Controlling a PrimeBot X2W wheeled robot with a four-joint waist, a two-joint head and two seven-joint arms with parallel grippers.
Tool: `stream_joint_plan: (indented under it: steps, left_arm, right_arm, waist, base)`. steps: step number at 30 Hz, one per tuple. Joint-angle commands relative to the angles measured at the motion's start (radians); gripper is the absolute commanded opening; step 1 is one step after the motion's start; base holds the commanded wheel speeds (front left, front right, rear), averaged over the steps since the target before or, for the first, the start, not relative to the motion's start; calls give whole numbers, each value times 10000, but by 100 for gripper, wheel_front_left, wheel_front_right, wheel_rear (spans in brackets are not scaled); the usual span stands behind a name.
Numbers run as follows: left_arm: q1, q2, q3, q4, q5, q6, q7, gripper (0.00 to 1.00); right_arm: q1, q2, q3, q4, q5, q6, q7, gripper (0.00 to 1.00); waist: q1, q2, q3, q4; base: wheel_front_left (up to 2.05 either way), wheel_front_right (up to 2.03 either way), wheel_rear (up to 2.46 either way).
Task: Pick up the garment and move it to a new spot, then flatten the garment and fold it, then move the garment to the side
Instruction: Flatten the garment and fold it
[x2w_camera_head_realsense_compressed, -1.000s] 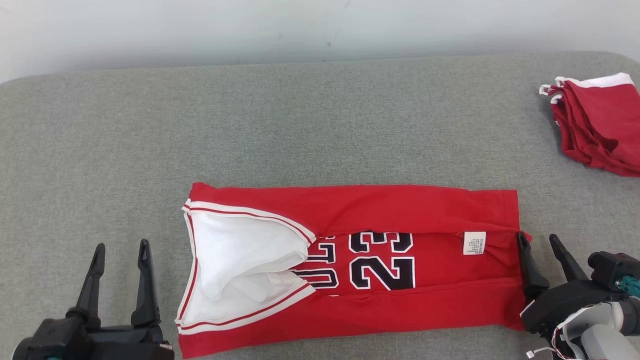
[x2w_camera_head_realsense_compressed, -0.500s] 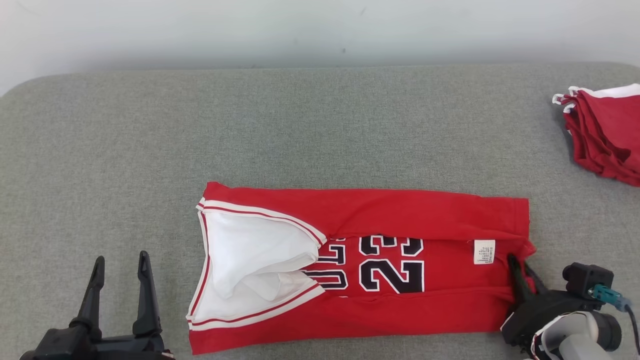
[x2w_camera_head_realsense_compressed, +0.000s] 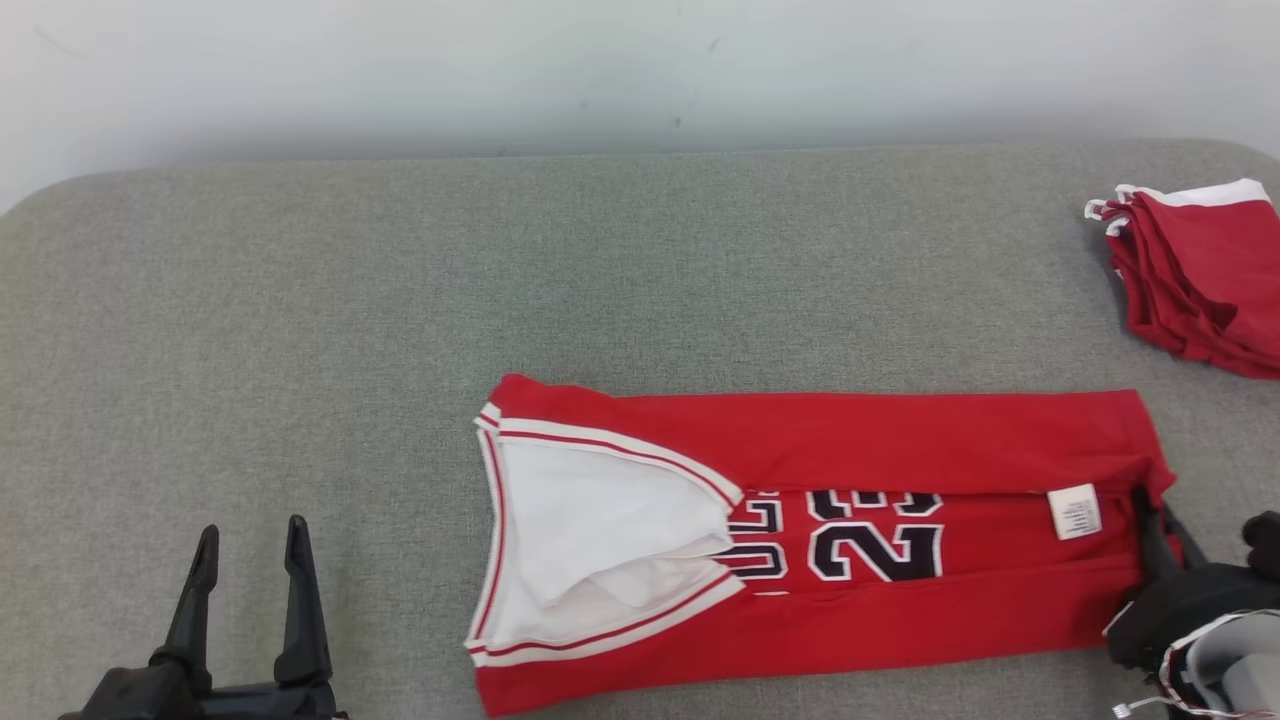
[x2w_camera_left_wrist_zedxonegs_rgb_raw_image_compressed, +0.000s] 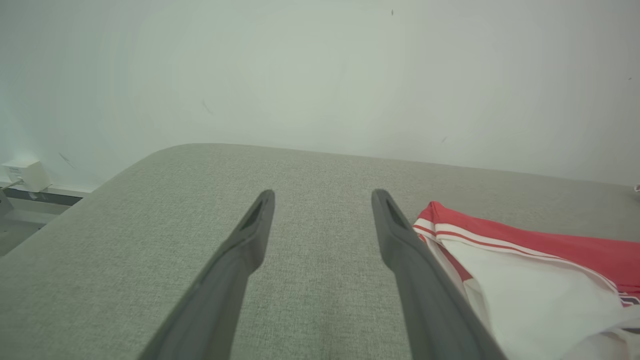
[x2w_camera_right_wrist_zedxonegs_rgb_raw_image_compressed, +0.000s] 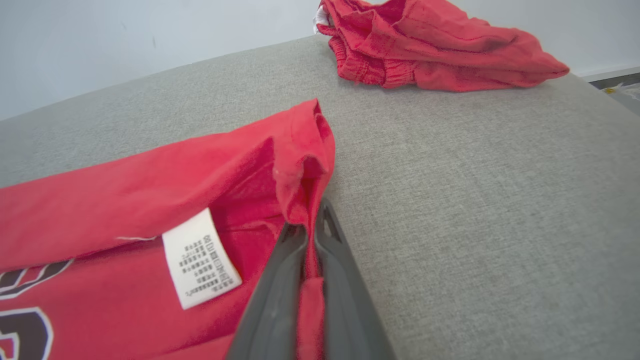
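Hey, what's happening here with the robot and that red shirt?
The right gripper is shut on the hem of a red jersey lying lengthwise-folded on the grey table. The left gripper is open, off to the side, clear of the jersey. More red clothes sit at the far right.

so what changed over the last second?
The right end effector closed on the hem of the red, white-trimmed basketball jersey and dragged it toward the robot's right, nearer the pile of red cloth garments. Unchanged: the left end effector stays open and idle over the grey fabric table; the pile has not moved; the jersey keeps its fold.
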Motion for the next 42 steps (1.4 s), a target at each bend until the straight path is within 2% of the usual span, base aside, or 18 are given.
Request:
stream_joint_plan:
  steps: [1, 6, 9, 17, 24, 31, 42]
  left_arm:
    - [137, -22, -23, -36, 18, 10, -31, 100]
    - [201, -23, -37, -35, -73, 9, -30, 100]
    - [212, -25, -56, -22, -185, 9, -31, 100]
    - [149, -25, -137, -63, -204, 10, -30, 100]
    - [-10, -23, -245, -45, -196, 10, -31, 100]
    - [-95, -26, -375, 16, -335, 9, -30, 100]
    - [-216, -23, -621, 161, -470, 64, -30, 100]
  right_arm:
    - [-72, -221, -130, -40, -99, -32, -87, 0]
    - [55, -309, -139, -523, -386, -32, -85, 0]
    - [231, -156, -48, -1225, -662, -32, -84, 0]
    - [770, 644, 689, -3488, -1257, -31, 40, 0]
    - [1016, 1583, 1628, -5097, -1763, -31, 742, 0]
    - [730, 2386, 2490, -5269, -1908, -31, 1064, 0]
    - [30, 3129, 3973, -4453, -1632, -31, 984, 0]
  waist:
    - [0, 0, -17, -27]
    - [0, 0, -58, -103]
    - [0, 0, -86, -177]
    - [0, 0, -83, -333]
    - [0, 0, -47, -176]
    - [0, 0, -21, 263]
    - [0, 0, 40, 1000]
  base:
    - [0, 0, 0]
    - [0, 0, 0]
    - [0, 0, 0]
    - [0, 0, 0]
    - [0, 0, 0]
    - [0, 0, 0]
    - [0, 0, 0]
